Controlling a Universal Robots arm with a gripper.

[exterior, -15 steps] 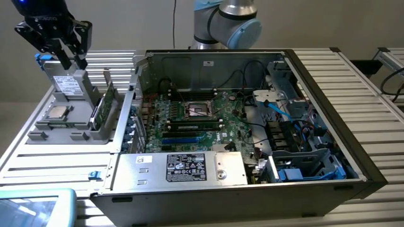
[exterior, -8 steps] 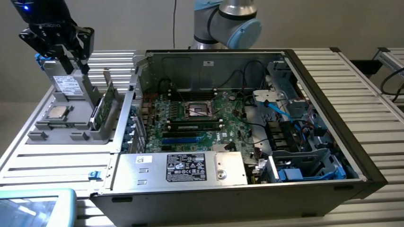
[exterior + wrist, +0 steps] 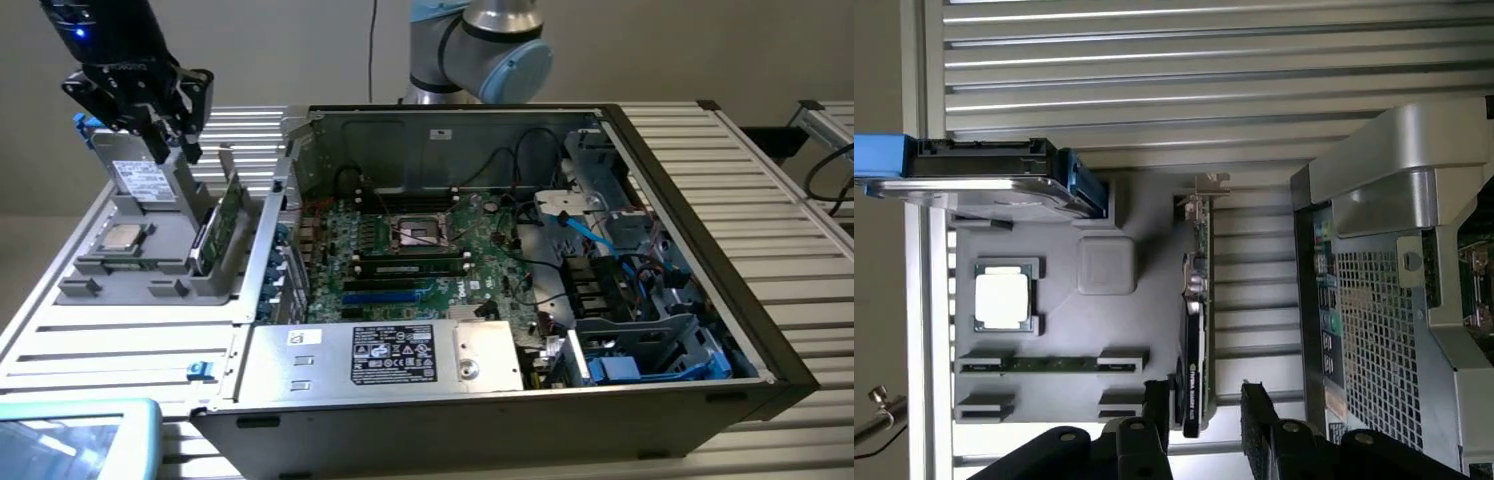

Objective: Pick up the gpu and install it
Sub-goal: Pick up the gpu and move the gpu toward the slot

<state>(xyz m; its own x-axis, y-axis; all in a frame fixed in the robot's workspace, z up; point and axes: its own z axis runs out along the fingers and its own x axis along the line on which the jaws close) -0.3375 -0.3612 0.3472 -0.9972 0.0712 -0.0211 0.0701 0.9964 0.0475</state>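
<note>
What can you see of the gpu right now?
The gpu is a thin flat card standing on its long edge in a slot of the grey holder, beside the open computer case. One face shows green circuit board, the other looks black, with a silver metal bracket at one end. Only the holder seems to touch it; the open gripper hangs above it, apart.

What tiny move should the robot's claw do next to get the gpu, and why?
Probably lower the open claw straight down. In the wrist view the gpu stands on edge in the gray holder, in line with the gap between the claw's fingers, and the exterior view shows the claw above it, not touching yet.
</note>
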